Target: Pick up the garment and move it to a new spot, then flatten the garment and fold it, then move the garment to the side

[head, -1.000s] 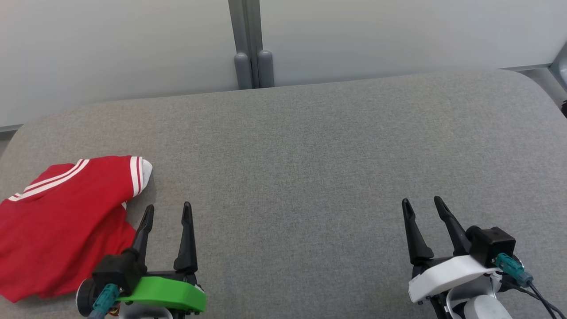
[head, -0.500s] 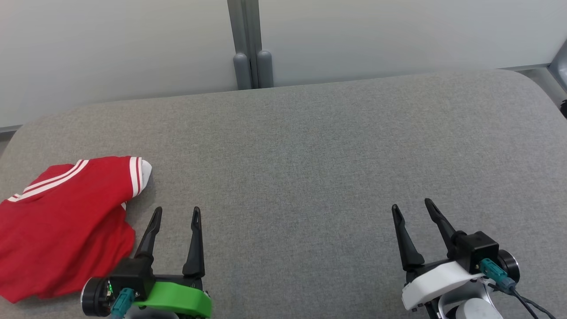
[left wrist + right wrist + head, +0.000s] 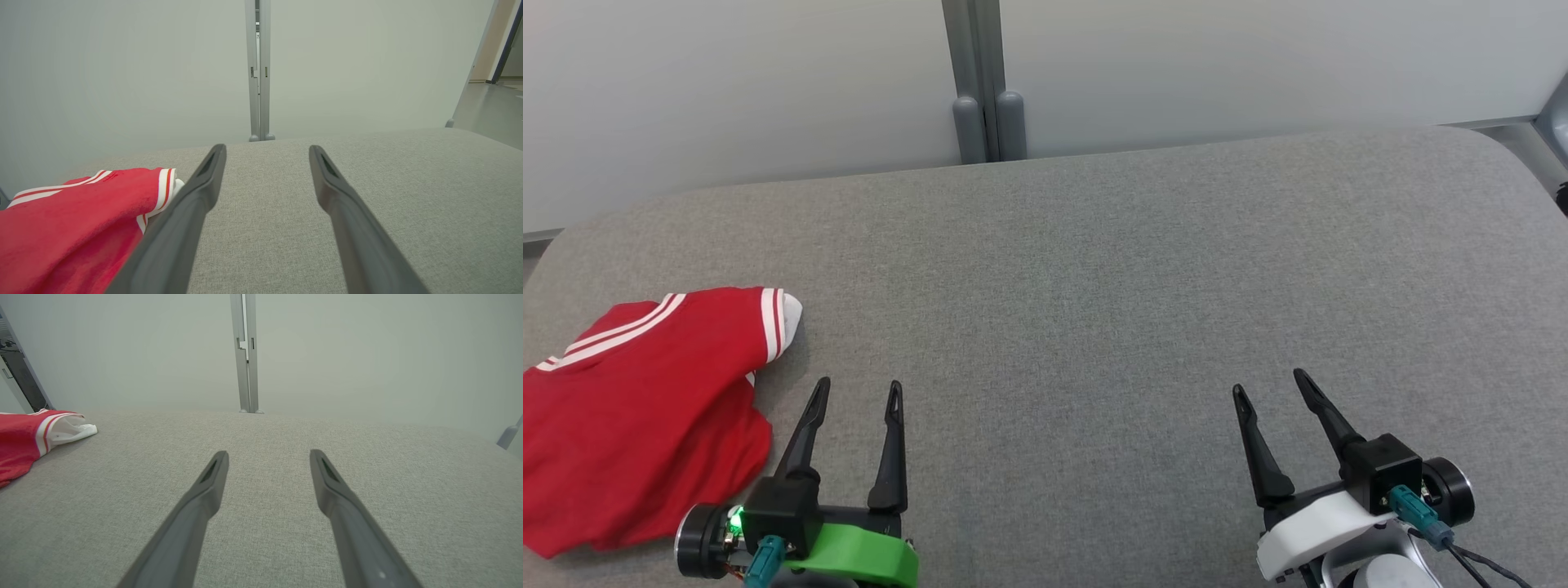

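**Both grippers spread, nothing held**

Our left gripper has its fingers apart and grasps nothing. The red garment lies just beside its left finger. Our right gripper, likewise spread and empty, is well apart from the garment, far to its right on the grey cushion.

1. Bore two long, dark, tapering fingers on the left gripper and the right gripper alike.
2. Wore a bright green shell behind the left fingers and a white shell behind the right.
3. Carried a black block and a round black knob at each wrist, with a small green light lit on the left.
4. Had teal connectors plugged in, with a black cable off the right one.
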You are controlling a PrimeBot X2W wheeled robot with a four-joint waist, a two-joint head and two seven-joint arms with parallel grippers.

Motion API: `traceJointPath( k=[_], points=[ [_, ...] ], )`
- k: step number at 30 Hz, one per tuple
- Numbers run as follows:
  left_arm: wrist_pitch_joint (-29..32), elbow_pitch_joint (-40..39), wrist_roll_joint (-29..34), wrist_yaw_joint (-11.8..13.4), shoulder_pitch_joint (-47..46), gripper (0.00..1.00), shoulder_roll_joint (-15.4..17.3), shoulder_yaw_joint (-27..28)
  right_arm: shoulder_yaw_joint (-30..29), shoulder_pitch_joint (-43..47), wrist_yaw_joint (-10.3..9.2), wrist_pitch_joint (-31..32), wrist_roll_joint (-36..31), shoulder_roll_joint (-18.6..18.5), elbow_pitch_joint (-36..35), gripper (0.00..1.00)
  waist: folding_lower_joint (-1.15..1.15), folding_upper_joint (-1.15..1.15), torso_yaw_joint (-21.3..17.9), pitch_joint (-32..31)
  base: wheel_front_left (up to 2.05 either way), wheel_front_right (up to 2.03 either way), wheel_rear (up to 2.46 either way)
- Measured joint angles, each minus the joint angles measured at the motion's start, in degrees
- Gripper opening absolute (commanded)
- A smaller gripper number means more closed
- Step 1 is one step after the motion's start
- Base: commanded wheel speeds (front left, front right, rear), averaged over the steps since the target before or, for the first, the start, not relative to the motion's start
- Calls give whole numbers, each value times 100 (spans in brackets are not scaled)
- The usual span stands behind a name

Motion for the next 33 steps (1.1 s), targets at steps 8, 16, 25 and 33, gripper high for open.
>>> traceJointPath(
  k=[8,16,25,33],
  points=[
    [0,10,15,-9,5,100,0,-10,-7,4,0,0,5,0,1,100,0,0,13,-4,0,0,0],
    [0,44,16,-8,4,100,1,-67,-30,46,0,0,1,-1,-21,100,0,0,165,13,0,0,0],
    [-1,22,8,51,28,100,4,-104,-4,165,0,-1,-34,-2,-80,100,0,0,756,33,0,0,0],
    [-1,-9,16,74,94,100,7,-45,97,176,0,-1,-25,-1,-103,100,0,0,1487,46,0,0,0]
  ],
)
